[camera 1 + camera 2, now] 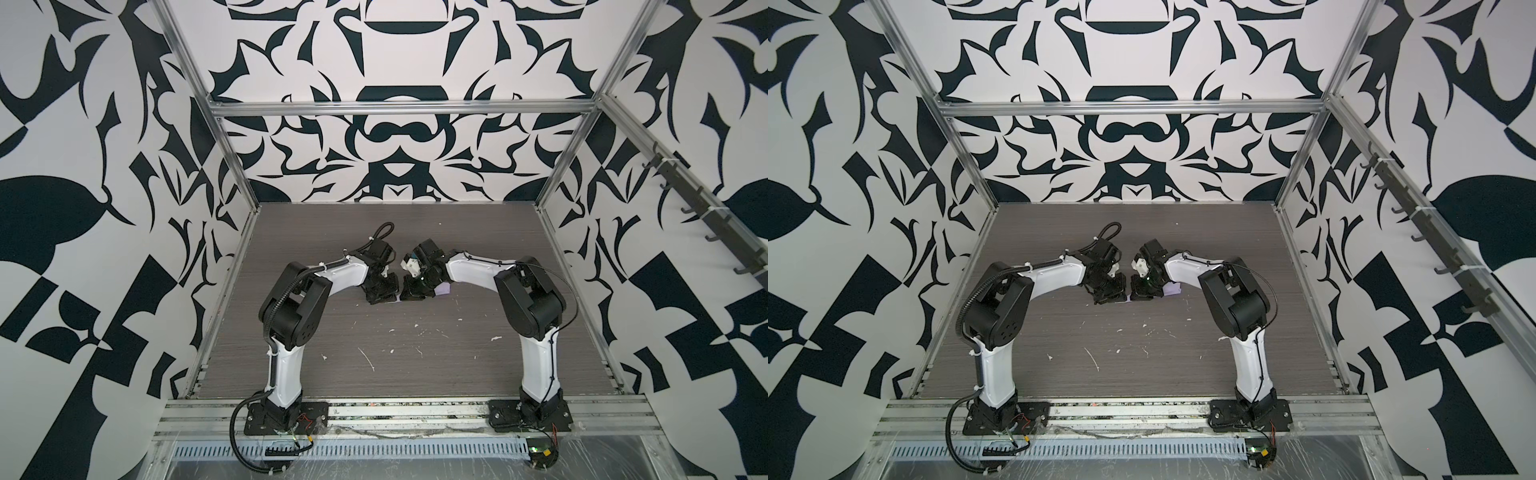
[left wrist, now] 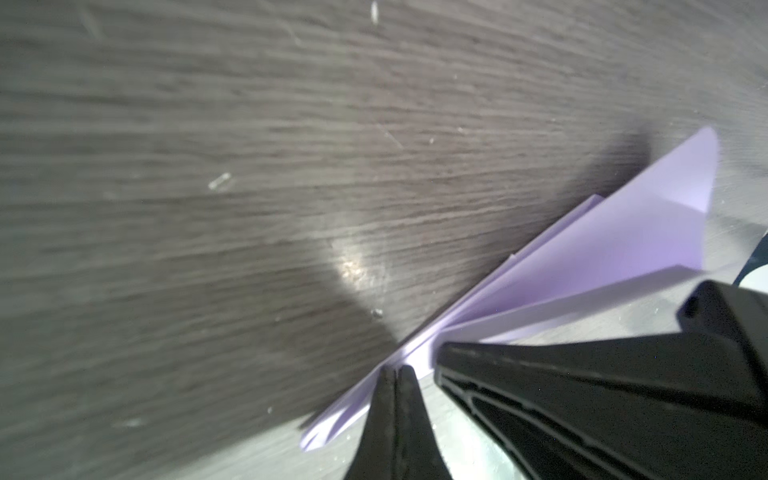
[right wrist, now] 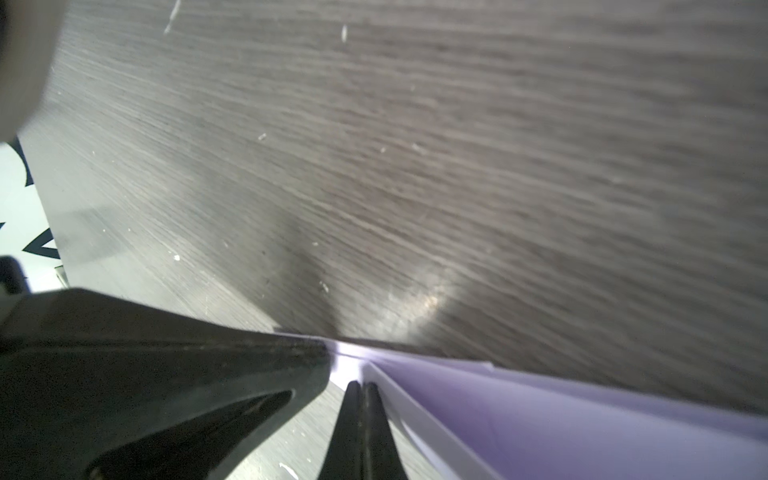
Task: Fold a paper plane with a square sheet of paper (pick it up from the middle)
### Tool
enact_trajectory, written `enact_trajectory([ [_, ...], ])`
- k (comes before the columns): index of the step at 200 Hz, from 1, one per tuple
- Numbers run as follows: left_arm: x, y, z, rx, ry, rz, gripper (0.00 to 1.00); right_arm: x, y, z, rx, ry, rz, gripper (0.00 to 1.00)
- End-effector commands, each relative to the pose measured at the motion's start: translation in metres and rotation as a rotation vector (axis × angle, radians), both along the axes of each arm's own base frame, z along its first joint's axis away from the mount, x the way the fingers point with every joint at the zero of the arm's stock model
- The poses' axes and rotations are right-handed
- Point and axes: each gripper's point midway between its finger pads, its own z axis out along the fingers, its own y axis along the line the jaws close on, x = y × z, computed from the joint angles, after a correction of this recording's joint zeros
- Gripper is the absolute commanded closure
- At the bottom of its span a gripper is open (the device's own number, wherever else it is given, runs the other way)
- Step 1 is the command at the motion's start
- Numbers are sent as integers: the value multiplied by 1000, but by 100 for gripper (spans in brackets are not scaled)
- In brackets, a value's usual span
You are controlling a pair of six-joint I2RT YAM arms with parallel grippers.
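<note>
jaws on both arms are closed tight, tips touching the paper plane (image 2: 602, 257) on the desk (image 1: 415, 365); its long axis runs crosswise, nose by the left jaws, tail under the right arm (image 1: 469, 266).

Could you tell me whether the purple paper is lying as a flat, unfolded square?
No, the left wrist view shows the paper folded into layered, creased flaps.

White arm shells (image 1: 286, 374), black joints (image 1: 297, 307), black cables (image 1: 232, 430), black end effectors (image 2: 397, 372).

I see black-and-white patterned walls (image 1: 395, 137), a silver frame (image 1: 399, 106) and a grey wood-grain table (image 1: 415, 374) with white flecks (image 1: 368, 359).
</note>
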Motion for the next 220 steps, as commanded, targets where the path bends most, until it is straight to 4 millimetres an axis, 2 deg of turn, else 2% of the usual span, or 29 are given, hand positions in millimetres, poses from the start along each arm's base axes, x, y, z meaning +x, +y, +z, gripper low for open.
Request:
enact_trajectory([
  [1,-26,30,-40,155,132,24,100,0,11,6,33,-12,33,100],
  [39,-27,31,-40,159,136,24,100,4,-1,-7,-43,-10,-11,100],
  [89,-28,35,-40,165,139,26,100,2,-52,-20,-146,9,-91,100],
  [135,-26,35,-39,162,134,25,100,-2,-80,-22,-193,23,-118,100],
  [164,-23,32,-32,149,117,19,100,2,-91,-7,-211,-12,-131,100],
  [187,-17,25,-22,112,93,7,100,9,-103,14,-211,-63,-168,100],
  [203,-8,12,-5,48,49,-8,100,14,-108,32,-205,-117,-195,100],
  [220,7,-4,23,-31,-19,-28,92,18,-113,52,-197,-182,-230,100],
])
